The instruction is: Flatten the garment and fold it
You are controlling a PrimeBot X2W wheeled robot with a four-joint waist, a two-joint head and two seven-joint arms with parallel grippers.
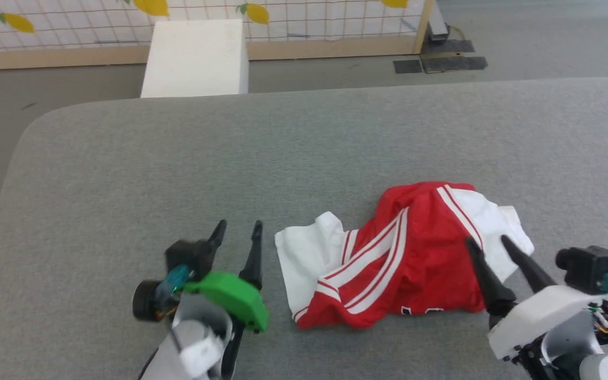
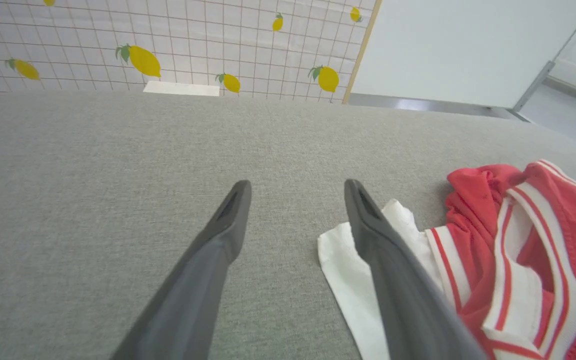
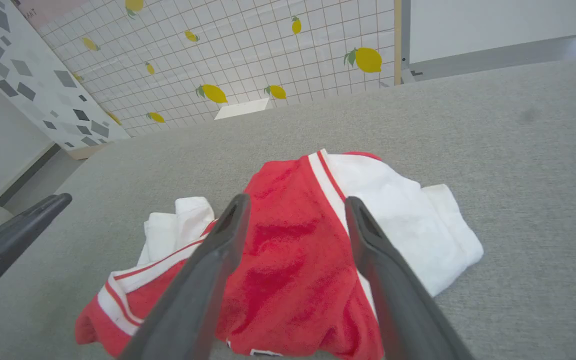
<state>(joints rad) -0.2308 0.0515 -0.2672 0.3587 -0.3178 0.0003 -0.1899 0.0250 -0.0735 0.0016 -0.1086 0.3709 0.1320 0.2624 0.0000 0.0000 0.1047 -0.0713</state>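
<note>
The red garment (image 1: 415, 248) lies crumpled in a heap on the grey table, with white inside fabric showing at its left and right ends and striped trim across it. My left gripper (image 1: 238, 229) is open just left of the heap, over bare table. In the left wrist view the garment (image 2: 518, 250) lies to the right of my left gripper (image 2: 298, 192), whose right finger overlaps the white edge. My right gripper (image 1: 488, 243) is open above the heap's right part. The right wrist view shows the garment (image 3: 293, 250) below and between the fingers of my right gripper (image 3: 295, 205).
The grey table (image 1: 177, 169) stretches wide to the left and behind the heap. A white box (image 1: 196, 58) stands on the floor beyond the table's far edge, before a lemon-patterned gridded wall (image 1: 72, 24). My left gripper's finger (image 3: 18, 230) shows at the left of the right wrist view.
</note>
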